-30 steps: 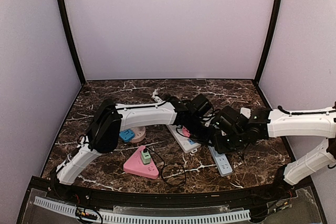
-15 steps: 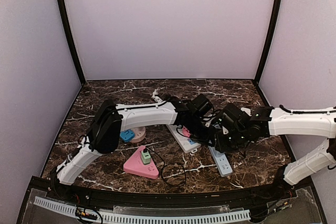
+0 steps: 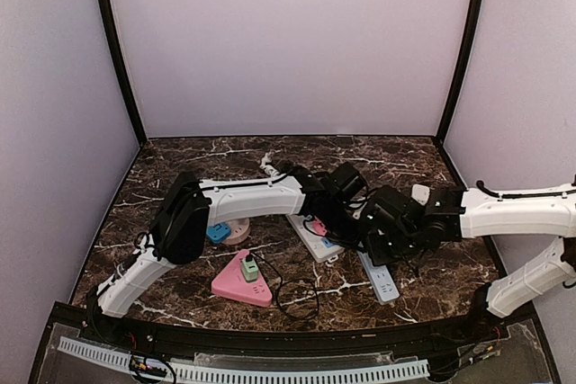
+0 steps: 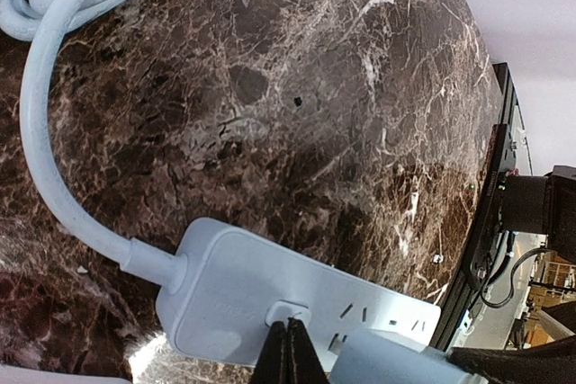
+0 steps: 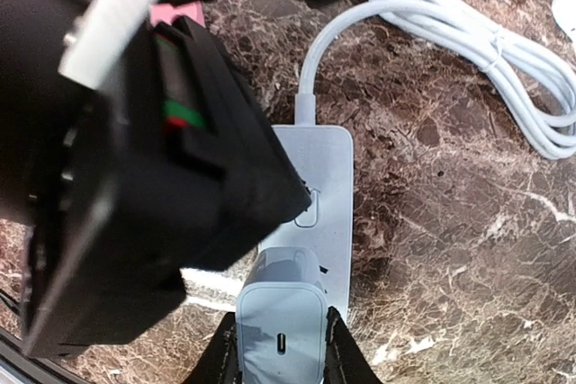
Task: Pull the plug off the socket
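Your right gripper [image 5: 280, 352] pinches the white plug [image 5: 281, 299], seated in the power strip [image 5: 328, 164]; left gripper [image 4: 290, 348], pressed together, pins the strip. Grip step done, I judge; next, pull straight out.

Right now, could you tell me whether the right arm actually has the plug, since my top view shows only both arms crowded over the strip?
Observer: Yes. On the right wrist camera the right gripper has its jaws closed either side of the white plug.
Operator: Is the plug out yet?
Observer: No, it sits on the power strip, apparently seated.
Operator: And the left arm?
Observer: Its wrist camera shows the left gripper, jaws shut, tip down on the strip by its button.
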Available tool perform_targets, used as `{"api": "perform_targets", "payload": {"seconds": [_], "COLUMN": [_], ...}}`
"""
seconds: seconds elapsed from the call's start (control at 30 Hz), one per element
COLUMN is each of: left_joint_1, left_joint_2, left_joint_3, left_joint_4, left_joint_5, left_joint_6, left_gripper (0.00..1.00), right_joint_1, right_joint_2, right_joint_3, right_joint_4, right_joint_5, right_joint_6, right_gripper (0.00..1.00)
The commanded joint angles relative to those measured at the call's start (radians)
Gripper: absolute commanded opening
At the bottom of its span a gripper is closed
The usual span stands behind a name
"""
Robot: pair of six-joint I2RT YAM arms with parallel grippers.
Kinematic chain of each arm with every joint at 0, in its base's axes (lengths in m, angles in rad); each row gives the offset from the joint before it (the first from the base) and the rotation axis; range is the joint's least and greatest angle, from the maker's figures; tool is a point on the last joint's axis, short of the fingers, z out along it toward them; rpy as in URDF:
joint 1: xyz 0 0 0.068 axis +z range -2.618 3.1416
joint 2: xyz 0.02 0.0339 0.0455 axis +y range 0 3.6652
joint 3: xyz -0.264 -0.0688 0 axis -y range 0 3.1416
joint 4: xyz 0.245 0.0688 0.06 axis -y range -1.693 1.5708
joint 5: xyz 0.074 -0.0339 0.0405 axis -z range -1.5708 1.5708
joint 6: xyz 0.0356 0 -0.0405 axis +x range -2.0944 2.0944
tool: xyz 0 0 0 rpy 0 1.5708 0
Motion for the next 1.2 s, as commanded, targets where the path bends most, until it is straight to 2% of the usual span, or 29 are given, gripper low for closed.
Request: {"api": "perform_targets", "payload": {"seconds": [0.0,0.17,0.43,0.53,0.7,0.9,1.17], "left_joint_1": [-0.015,-0.015,-0.003,0.005,0.013,0.022,0.076], "left_joint_2": [0.120,0.113,0.068,0.040,-0.007,-0.120,-0.320], "left_joint_3": [-0.060,-0.055,0.026,0.050,0.119,0.109,-0.073], "left_joint_4": [-0.208,-0.209,-0.209,-0.186,-0.185,-0.172,-0.135], "left_joint_5": [-0.107,-0.106,-0.075,-0.048,-0.030,-0.051,-0.108], "left_joint_6": [0.024,0.025,0.009,-0.004,-0.009,0.011,0.025], "left_gripper": [0.00,0.00,0.00,0.01,0.02,0.02,0.02], "right_joint_1": [0.005,-0.041,-0.144,-0.222,-0.443,-0.658,-0.794], "right_joint_2": [-0.039,-0.097,-0.170,-0.218,-0.229,-0.065,0.243], "right_joint_3": [0.049,0.027,0.083,0.073,0.067,0.137,0.282], "right_joint_4": [0.023,0.038,-0.113,-0.075,0.094,0.354,0.543], "right_joint_5": [0.074,0.013,-0.002,-0.046,-0.190,-0.398,-0.542], "right_joint_6": [-0.025,-0.025,0.044,0.035,-0.038,-0.111,-0.166], "right_gripper": [0.00,0.00,0.01,0.01,0.02,0.01,0.00]}}
